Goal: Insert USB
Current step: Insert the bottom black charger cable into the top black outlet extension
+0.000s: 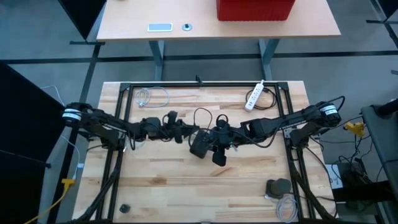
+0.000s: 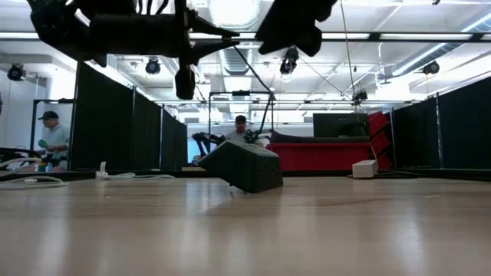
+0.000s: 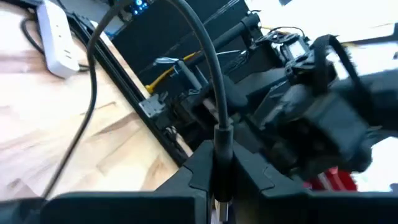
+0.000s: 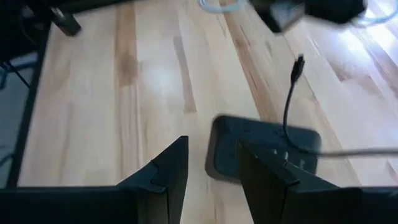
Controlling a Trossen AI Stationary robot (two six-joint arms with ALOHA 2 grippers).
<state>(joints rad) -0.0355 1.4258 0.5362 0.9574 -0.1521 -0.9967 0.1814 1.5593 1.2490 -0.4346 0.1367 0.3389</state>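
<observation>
A dark box-shaped hub (image 1: 200, 144) sits tilted on the wooden table near its middle; it also shows in the low view (image 2: 245, 165) and the right wrist view (image 4: 264, 152). My left gripper (image 1: 185, 132) hovers just left of it, shut on a black USB cable (image 3: 208, 68). My right gripper (image 4: 211, 168) hangs above the hub's right side (image 1: 219, 134), open with nothing between its fingers. A thin black cable with a small plug end (image 4: 299, 65) runs past the hub. My left gripper (image 3: 221, 180) pinches the black cable's thick end sleeve (image 3: 222, 140) between its two fingers. The cable leaves the fingers forward, along them, then arches up and away in a slack loop. The metal end itself shows between the fingers. The held part is clear of the table.
A white power strip (image 1: 255, 96) and a coiled white cable (image 1: 152, 96) lie at the far side. A grey object (image 1: 278, 186) and another coil (image 1: 286, 206) lie near right. Black frame rails (image 1: 124, 124) border the table. People (image 2: 52, 134) stand in the room beyond.
</observation>
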